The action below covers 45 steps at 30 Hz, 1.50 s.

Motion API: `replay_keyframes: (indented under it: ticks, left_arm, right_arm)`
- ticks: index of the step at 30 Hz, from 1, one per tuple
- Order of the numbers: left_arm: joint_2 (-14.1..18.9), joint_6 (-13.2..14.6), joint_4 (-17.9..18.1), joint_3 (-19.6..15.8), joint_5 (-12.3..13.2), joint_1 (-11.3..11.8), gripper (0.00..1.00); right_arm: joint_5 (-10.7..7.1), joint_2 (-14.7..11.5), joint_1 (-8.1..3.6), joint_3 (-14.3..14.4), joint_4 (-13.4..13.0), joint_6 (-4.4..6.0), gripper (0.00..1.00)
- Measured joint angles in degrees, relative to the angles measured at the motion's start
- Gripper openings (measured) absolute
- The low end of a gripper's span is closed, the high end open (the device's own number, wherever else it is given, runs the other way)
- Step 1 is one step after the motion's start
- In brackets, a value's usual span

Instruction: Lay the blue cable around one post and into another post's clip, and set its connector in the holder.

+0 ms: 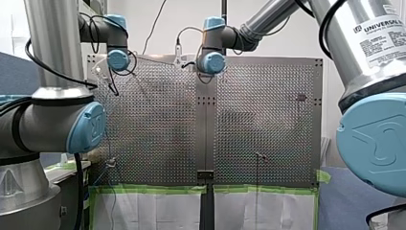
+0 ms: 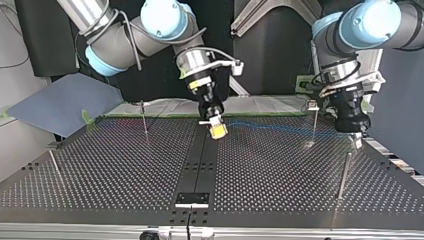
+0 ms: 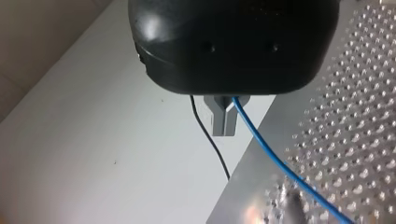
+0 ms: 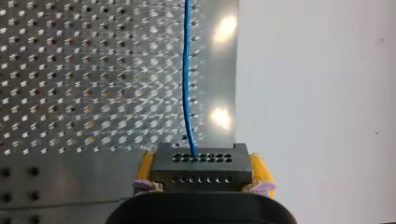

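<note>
My right gripper (image 2: 216,127) hangs over the table's centre strip in the top view, its yellow pads (image 4: 258,169) shut on the black connector (image 4: 201,164). The blue cable (image 4: 187,84) leaves the connector and runs ahead over the perforated plate. In the top view the blue cable (image 2: 280,128) stretches across to my left gripper (image 2: 356,139) at the right. That black gripper (image 3: 225,122) has its grey fingertips shut on the blue cable (image 3: 275,158), near the table's edge. The holder (image 2: 192,200) sits at the near middle edge in the top view.
Thin posts stand on the plate: one (image 2: 144,117) at the back left, one with a clip (image 2: 314,120) near the cable, one (image 2: 344,175) at the right and one (image 2: 54,165) at the far left. A thin black wire (image 3: 210,140) hangs beside my left gripper.
</note>
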Motion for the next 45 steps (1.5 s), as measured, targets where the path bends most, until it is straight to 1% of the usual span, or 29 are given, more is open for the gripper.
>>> replay_keyframes:
  ticks: [7,11,14,17,20,22,28,33,38,43,45]
  left_arm:
    - [-2.93,0.05,-0.48,3.27,0.98,3.27,0.0]
    - [-3.45,-0.12,-0.61,5.38,1.48,5.38,0.0]
    - [-3.73,-0.23,-1.09,7.04,2.43,7.03,0.0]
    - [-4.08,-0.28,-1.75,8.73,3.65,8.64,0.0]
    - [-4.51,-0.65,-1.96,10.27,5.02,9.7,0.0]
    - [-5.19,-1.15,-1.97,11.31,6.01,10.21,0.0]
    - [-7.9,-2.21,-1.17,13.63,8.95,11.46,0.0]
    - [-10.32,-3.6,-0.76,14.14,11.37,12.68,0.0]
    - [-12.35,-4.9,-0.33,14.19,13.86,14.69,0.0]
    - [-13.41,-5.15,0.08,14.21,16.36,16.98,0.0]
    - [-14.02,-5.19,0.44,14.26,17.36,17.44,0.0]
  right_arm:
    - [-0.45,0.36,0.02,-2.58,0.03,0.27,0.0]
    - [-0.62,0.44,-0.03,-3.35,0.2,0.29,0.0]
    - [-0.68,0.62,-0.04,-3.69,0.29,0.29,0.0]
    - [-0.73,1.68,0.07,-4.8,0.96,0.13,0.0]
    - [-0.74,3.12,0.25,-6.28,1.76,-0.11,0.0]
    - [-0.77,3.95,0.35,-7.14,1.82,-0.17,0.0]
    - [-0.86,5.58,0.43,-9.64,1.77,0.19,0.0]
    - [-0.61,7.41,0.3,-12.07,3.46,0.24,0.0]
    - [-0.49,9.23,0.03,-14.48,5.1,0.28,0.0]
    - [-0.42,10.27,-0.32,-16.86,5.41,0.29,0.0]
    - [-0.41,10.69,-0.46,-17.84,5.47,0.29,0.0]
